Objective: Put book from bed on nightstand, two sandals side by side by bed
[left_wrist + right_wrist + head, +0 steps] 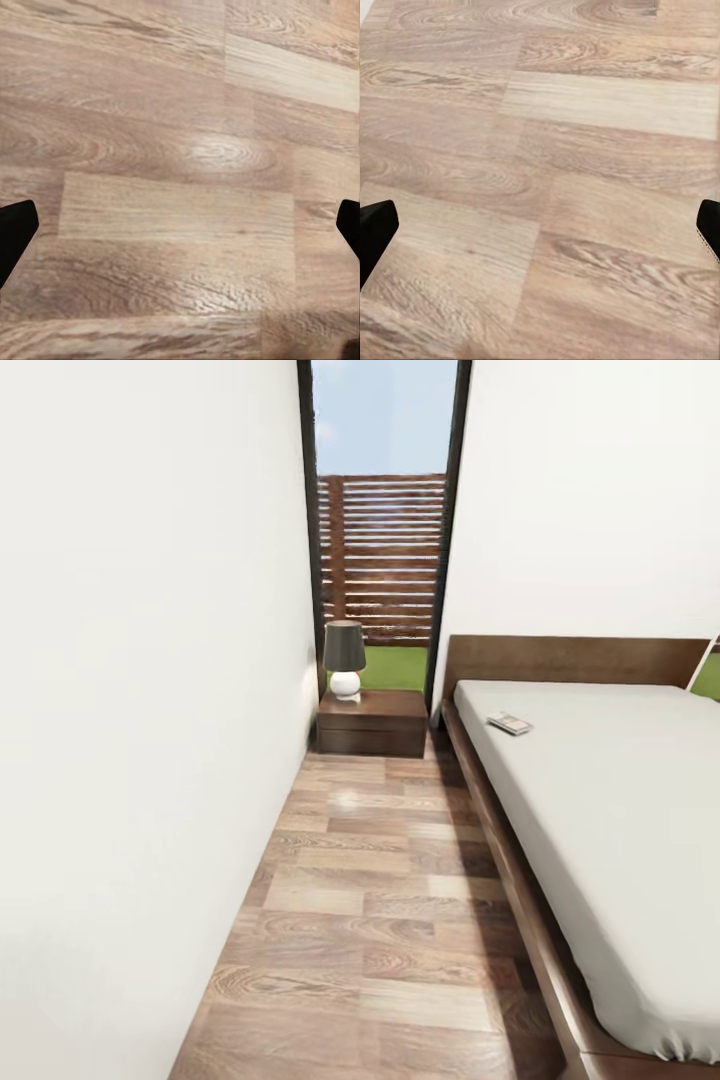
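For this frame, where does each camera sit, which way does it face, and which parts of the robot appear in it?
Head view: high up, facing forward and down an aisle between a white wall and the bed, toward the nightstand with a lamp; the book lies on the mattress.
Left wrist view: aimed down at the floor; the left hand shows as dark fingertips at both edges, spread apart.
Right wrist view: likewise, right hand open.
Shared: the wood-plank floor.

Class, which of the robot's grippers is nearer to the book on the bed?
Probably the right, though not certain: the book lies on the bed ahead to the robot's right. Both the left gripper and right gripper hang open over floor.
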Robot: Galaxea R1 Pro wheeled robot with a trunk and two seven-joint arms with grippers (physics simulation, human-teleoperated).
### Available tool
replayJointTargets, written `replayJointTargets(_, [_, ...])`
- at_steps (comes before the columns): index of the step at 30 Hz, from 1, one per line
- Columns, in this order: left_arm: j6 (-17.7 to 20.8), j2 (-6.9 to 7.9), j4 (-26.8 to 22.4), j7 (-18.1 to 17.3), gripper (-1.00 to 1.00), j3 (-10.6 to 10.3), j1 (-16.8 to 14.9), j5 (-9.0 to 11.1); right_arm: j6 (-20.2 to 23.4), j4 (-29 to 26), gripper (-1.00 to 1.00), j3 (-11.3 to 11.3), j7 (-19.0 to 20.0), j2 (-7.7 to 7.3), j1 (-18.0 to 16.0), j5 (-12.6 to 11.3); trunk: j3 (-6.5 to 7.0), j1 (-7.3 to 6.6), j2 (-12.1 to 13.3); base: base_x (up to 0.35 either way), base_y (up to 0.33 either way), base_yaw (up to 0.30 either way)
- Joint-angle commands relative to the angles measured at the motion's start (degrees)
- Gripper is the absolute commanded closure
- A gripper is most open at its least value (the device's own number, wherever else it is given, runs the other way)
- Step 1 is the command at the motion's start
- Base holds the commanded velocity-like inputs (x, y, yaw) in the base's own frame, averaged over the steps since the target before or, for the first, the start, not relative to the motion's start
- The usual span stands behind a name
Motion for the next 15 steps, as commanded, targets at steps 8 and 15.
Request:
replayJointTargets(8, [-0.2, 0.01, 0.1, -0.2, -1.0, 0.5, 0.0, -0.5, -0.3, 0.2, -1.0, 0.4, 0.4, 0.01, -0.1, -0.6, -0.05, 0.02, 0.0, 0.306, 0.0, 0.0])
replayJointTargets(15, [-0.2, 0.01, 0.1, -0.2, -1.0, 0.5, 0.0, -0.5, -0.2, 0.2, -1.0, 0.4, 0.5, 0.01, -0.1, -0.6, -0.05, 0.02, 0.0, 0.318, 0.0, 0.0])
